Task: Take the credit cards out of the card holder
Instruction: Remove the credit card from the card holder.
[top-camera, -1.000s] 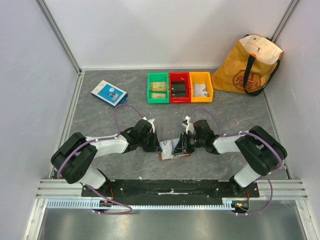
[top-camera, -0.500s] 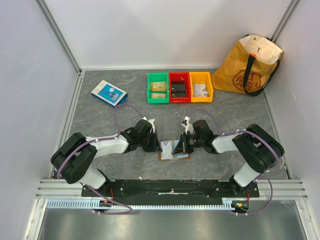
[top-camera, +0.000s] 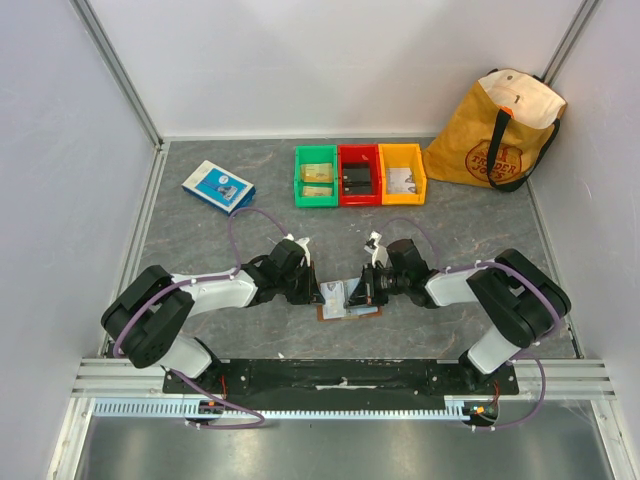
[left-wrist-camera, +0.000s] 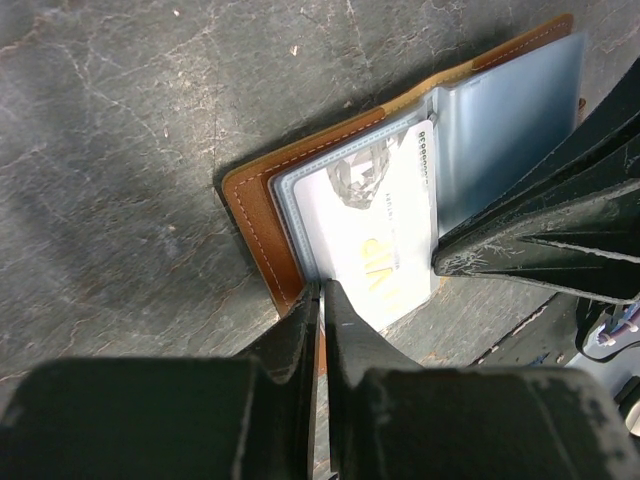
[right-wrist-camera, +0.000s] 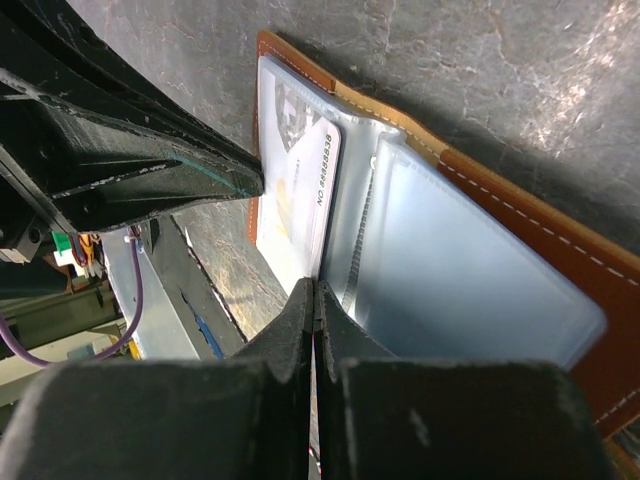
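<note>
The card holder (top-camera: 348, 309) lies open on the table between my two grippers, brown leather with pale blue-grey sleeves (left-wrist-camera: 505, 125). A pale credit card (left-wrist-camera: 375, 235) with gold print sticks partly out of its left sleeve; it also shows in the right wrist view (right-wrist-camera: 300, 200). My left gripper (left-wrist-camera: 322, 290) is shut on the holder's near left edge (left-wrist-camera: 262, 235). My right gripper (right-wrist-camera: 315, 287) is shut on the card's edge, beside the holder's sleeve (right-wrist-camera: 470, 290). In the top view both grippers, left (top-camera: 322, 294) and right (top-camera: 356, 296), meet over the holder.
Green (top-camera: 316, 176), red (top-camera: 358, 175) and yellow (top-camera: 402, 173) bins stand in a row at the back. A yellow tote bag (top-camera: 495, 130) is at the back right. A blue-and-white flat box (top-camera: 218, 185) lies at the back left.
My right gripper has shifted very slightly at the holder. The left arm and the holder stay put.
</note>
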